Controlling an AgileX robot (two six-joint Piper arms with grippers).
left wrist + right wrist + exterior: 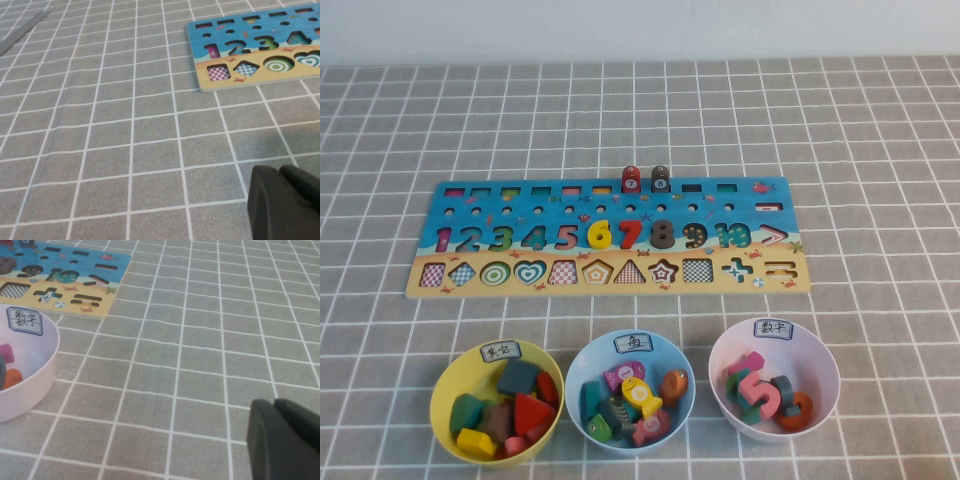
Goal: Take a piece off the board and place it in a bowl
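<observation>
**The 6 sits on the board**

A grey cloth with white squares (pixel 880 130) covers the table. The board (pixel 470 285) lies flat in the middle. It is blue on top and sandy below. Big cut-out numbers run along it from 1 to 10. Most are just painted holes. The yellow 6 (pixel 599 234) sits in its slot, and a red 7 (pixel 629 233) is next to it on the right. A dark 8 (pixel 662 235) comes next. Two small pegs (pixel 645 179) stand behind them, marked 7 and 8.

Three bowls stand in a row near the front. The yellow bowl (pixel 445 385) holds shapes. The blue bowl (pixel 582 365) holds fish. The pink bowl (pixel 820 355) holds numbers, with a pink 5 (pixel 762 395) on top. Each bowl has a white label with black characters on its rim.

The left gripper (pixel 283 202) hangs over bare cloth near the board's left end. It is closed and holds nothing. The right gripper (pixel 281 440) hangs over cloth beside the pink bowl. Its two black fingers look pressed together, with nothing between them.
</observation>
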